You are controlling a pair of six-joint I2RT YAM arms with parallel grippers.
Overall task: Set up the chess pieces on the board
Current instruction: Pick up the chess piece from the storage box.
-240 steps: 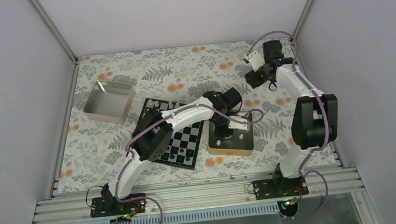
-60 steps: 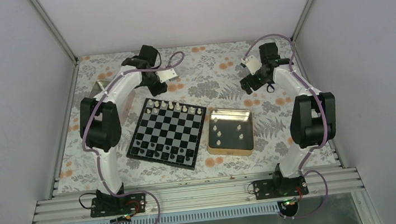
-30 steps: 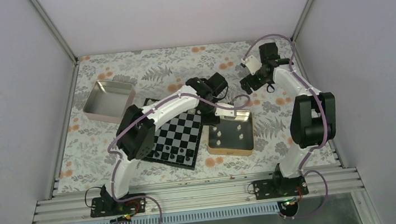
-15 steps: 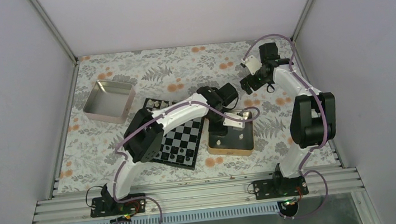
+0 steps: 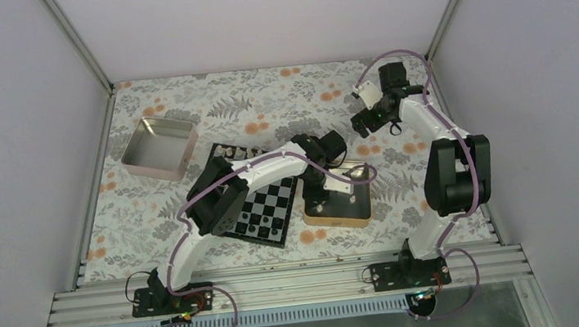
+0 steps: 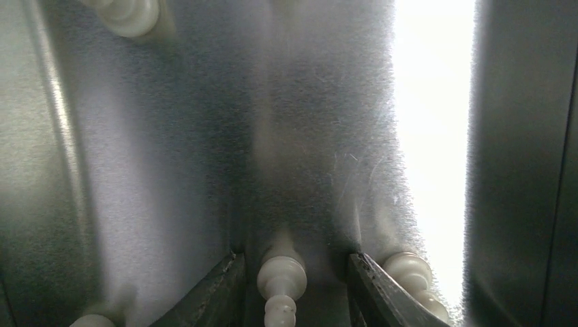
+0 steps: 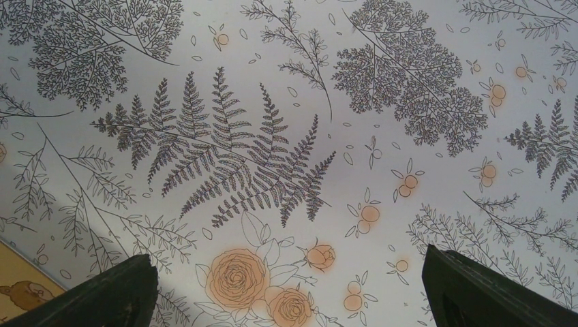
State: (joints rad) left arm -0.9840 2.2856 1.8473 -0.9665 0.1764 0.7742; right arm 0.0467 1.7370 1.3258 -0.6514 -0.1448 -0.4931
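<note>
The board (image 5: pixel 267 201) lies left of centre, partly under my left arm. A few white chess pieces (image 5: pixel 233 149) stand on its far row. My left gripper (image 5: pixel 324 195) is down inside the gold tin (image 5: pixel 343 216). In the left wrist view it (image 6: pixel 294 262) is open, with one white piece (image 6: pixel 281 276) standing between the jaws and touching neither. More white pieces stand in the tin to the right (image 6: pixel 409 269) and top left (image 6: pixel 129 13). My right gripper (image 5: pixel 361 118) is open and empty above the tablecloth (image 7: pixel 290 266).
A pinkish silver tin (image 5: pixel 159 148) sits at the back left. Dark chessmen (image 5: pixel 265 228) stand along the board's near rows. The tin's metal walls (image 6: pixel 525 163) close in on both sides of my left gripper. Floral cloth (image 7: pixel 272 136) lies under my right gripper.
My left arm swung from the back left, across the board, to the gold tin and lowered its gripper inside around a white piece. The right arm has barely moved.
</note>
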